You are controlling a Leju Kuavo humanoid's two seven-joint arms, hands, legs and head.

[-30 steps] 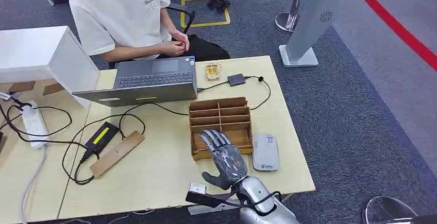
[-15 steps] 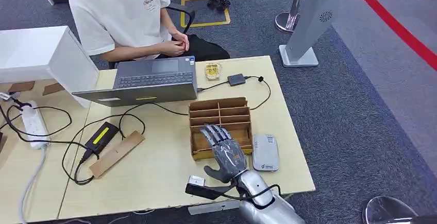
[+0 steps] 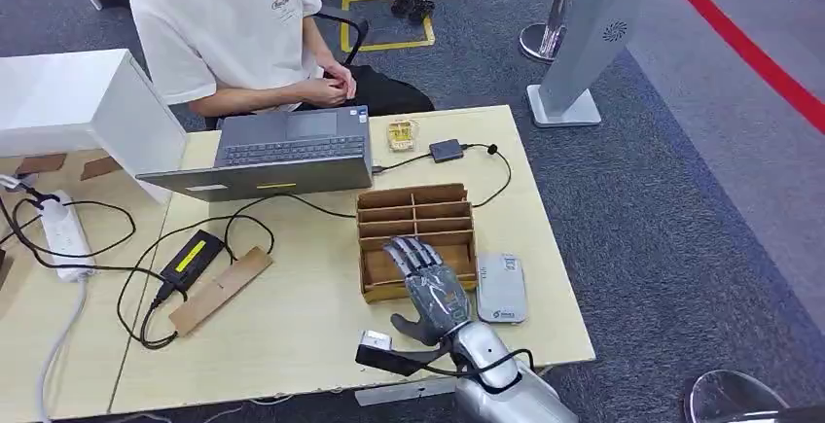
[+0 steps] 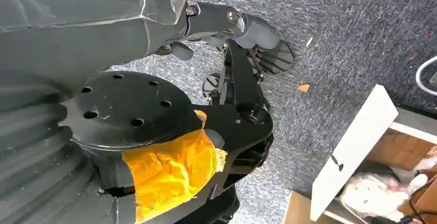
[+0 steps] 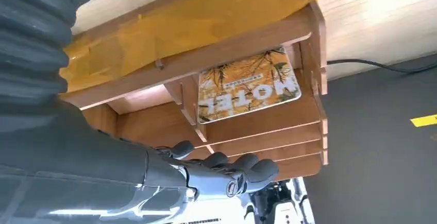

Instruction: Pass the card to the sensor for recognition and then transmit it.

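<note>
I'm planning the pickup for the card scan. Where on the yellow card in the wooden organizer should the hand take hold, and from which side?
Probably by the card's exposed edge at the compartment's open top. It stands upright inside the wooden organizer, with dividers and walls close around it, so a side approach looks blocked. The right hand, open above the box, would best come down from above and pinch or lift that free edge.

— What sat on the light wooden table (image 3: 302, 316)?
— A grey laptop (image 3: 282, 156), a wooden compartment box (image 3: 415, 221) with a white card reader (image 3: 501, 287) just beside it.
— Anything else?
— A black power adapter (image 3: 195, 256), a cardboard strip (image 3: 220, 289), cables (image 3: 243, 224).
</note>
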